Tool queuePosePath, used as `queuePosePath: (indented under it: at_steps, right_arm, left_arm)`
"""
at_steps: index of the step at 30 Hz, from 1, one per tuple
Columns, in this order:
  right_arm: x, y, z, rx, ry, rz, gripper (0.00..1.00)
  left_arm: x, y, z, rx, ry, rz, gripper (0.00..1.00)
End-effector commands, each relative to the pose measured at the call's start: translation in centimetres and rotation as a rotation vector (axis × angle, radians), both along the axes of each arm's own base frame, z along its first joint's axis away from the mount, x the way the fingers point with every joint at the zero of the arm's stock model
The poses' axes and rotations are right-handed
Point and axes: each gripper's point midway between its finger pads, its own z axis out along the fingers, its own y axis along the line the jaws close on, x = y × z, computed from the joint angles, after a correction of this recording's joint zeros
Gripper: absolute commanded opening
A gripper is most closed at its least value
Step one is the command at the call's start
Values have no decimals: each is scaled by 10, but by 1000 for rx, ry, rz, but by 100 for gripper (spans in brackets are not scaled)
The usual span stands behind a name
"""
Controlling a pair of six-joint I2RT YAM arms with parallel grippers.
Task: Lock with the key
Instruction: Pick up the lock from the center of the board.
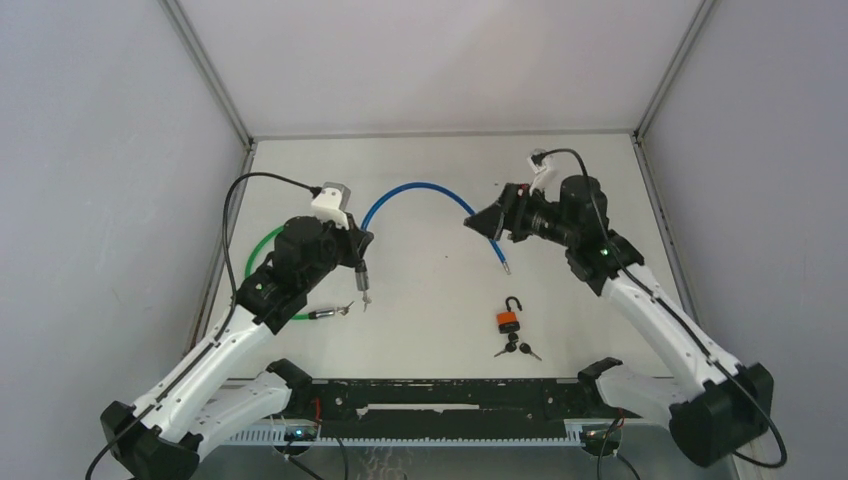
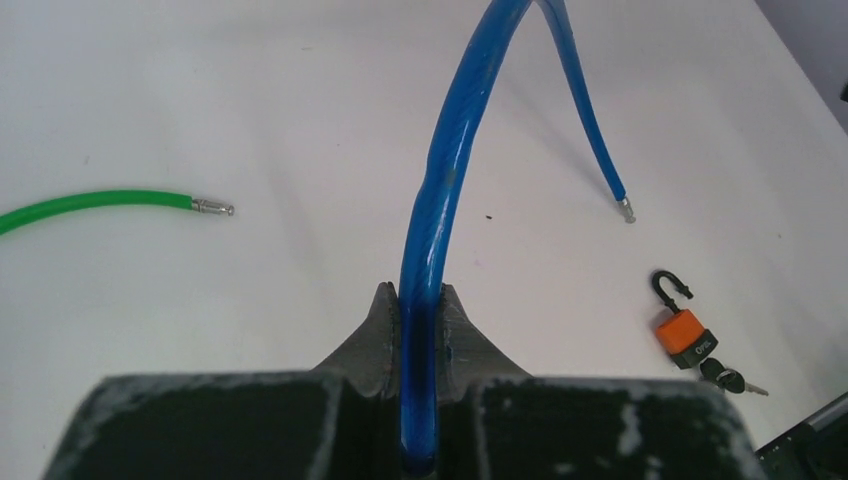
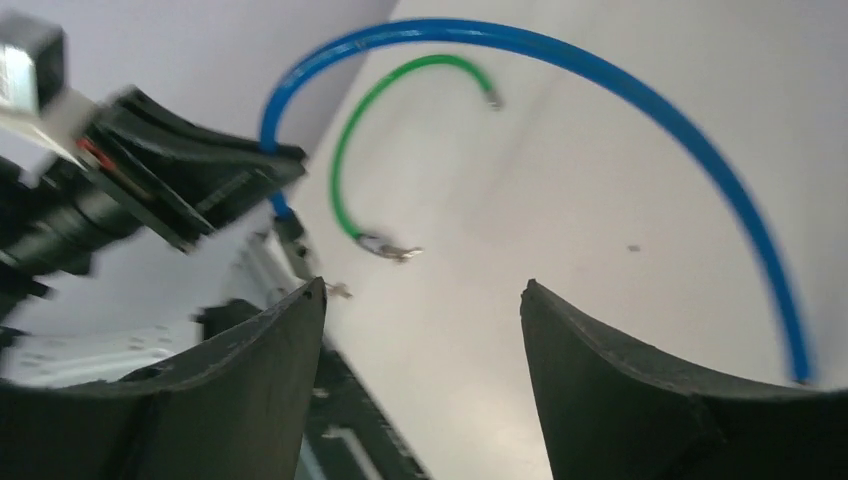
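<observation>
padlock [image 1: 509,320] sits near the front of the table [image 1: 430,290], shackle open, keys [image 1: 517,349] at its base. looks small, hard, probably slippery, but it's not needed for this job. left gripper [image 2: 420,305] is clamped on the blue cable [image 2: 445,170], right gripper [image 3: 422,300] gapes wide, empty.

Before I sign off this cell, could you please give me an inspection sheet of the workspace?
Surface: white table.
Job's things: blue cable lock, held by the left claw.
Clutter: orange padlock lying near the front edge, shackle open, keys at its base; green cable lock.
Grippers: left claw shut on the blue cable; right claw open, holding nothing.
Cables: blue cable arches up from the left claw; green cable lies on the table by the left arm; black wiring runs along both arms.
Surroundings: pale enclosure walls with metal frame rails.
</observation>
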Motion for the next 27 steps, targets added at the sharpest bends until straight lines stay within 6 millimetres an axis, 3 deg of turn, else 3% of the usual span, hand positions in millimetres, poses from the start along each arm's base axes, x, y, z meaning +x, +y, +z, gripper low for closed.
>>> queuePosePath:
  at_steps: [1,5,8,14,17,24,27]
  right_arm:
    - [1,-41,-38,-370,-329,-19,76]
    - [5,-47,-53,-451,-431,-4,80]
    - [18,-48,-74,-506,-388,-20,84]
    - [53,-70,-149,-800,-279,-49,89]
    - [66,-76,-174,-919,-278,-29,94]
    - [111,-61,-178,-809,-261,-1,93]
    - [122,-49,-174,-732,-210,50,84]
  left_arm:
    - [7,-6,56,-103,-143,-21,0]
    - [9,-10,74,-131,-180,-36,0]
    - [9,-12,81,-136,-201,-51,0]
    - [11,-17,87,-140,-211,-67,0]
    - [7,-23,86,-144,-194,-107,0]
    - [-2,-28,94,-148,-217,-165,0]
    - [-3,-30,93,-138,-208,-184,0]
